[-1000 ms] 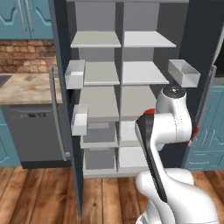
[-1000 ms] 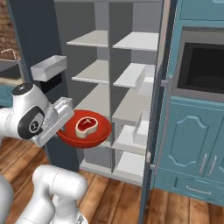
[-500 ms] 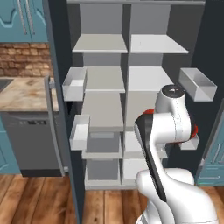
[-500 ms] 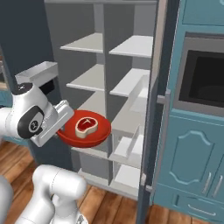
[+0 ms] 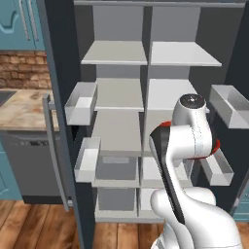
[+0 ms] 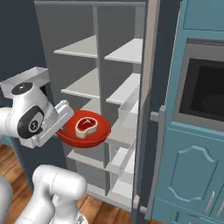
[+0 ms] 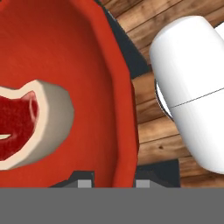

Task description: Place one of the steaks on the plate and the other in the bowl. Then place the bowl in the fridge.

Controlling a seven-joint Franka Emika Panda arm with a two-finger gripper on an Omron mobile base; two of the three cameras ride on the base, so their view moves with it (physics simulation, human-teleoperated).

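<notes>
While the gripper pinches the bowl by its rim before the fridge, a jolt against a shelf edge could tip the steak out.

Looking forward from behind the arm, left and right, sharing the open fridge; hand view close above the bowl.

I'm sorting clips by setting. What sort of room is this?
A home kitchen, rendered: a tall dark two-door fridge standing open with pale grey shelves, a built-in black-windowed oven in teal cabinets, and a brick-backed stone counter over a wooden floor.
</notes>
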